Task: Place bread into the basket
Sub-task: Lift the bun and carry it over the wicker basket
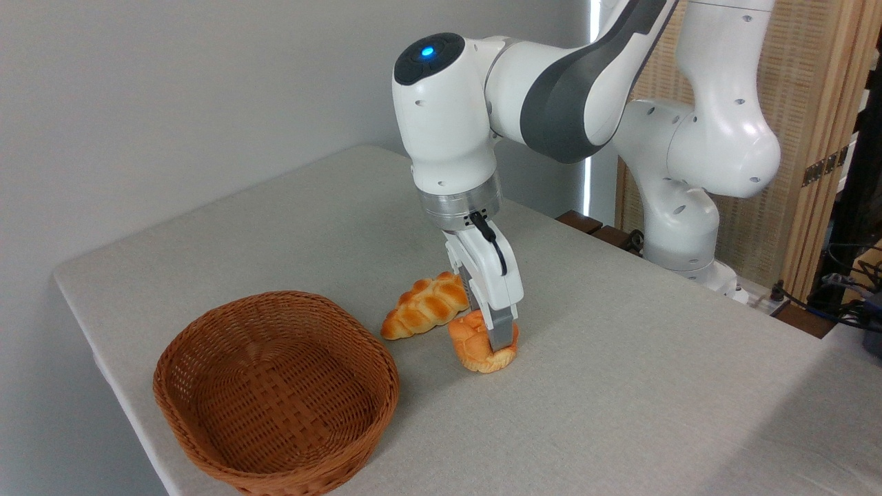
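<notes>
Claw [497,342] pinching the round bun [483,342] on the tabletop [620,386]. Wicker basket [275,393] lies left and nearer the camera; lift, then carry that way.

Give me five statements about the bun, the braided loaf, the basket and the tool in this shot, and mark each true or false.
1. The tool is down at the small round bun, with a finger against the bun's side. True.
2. The bun is already inside the basket. False: it sits on the table, to the right of the basket.
3. The basket holds nothing. True.
4. The braided loaf lies in the basket. False: it lies on the table, just behind the bun.
5. The basket is to the right of both breads. False: it is to their left, nearer the table's front edge.
</notes>
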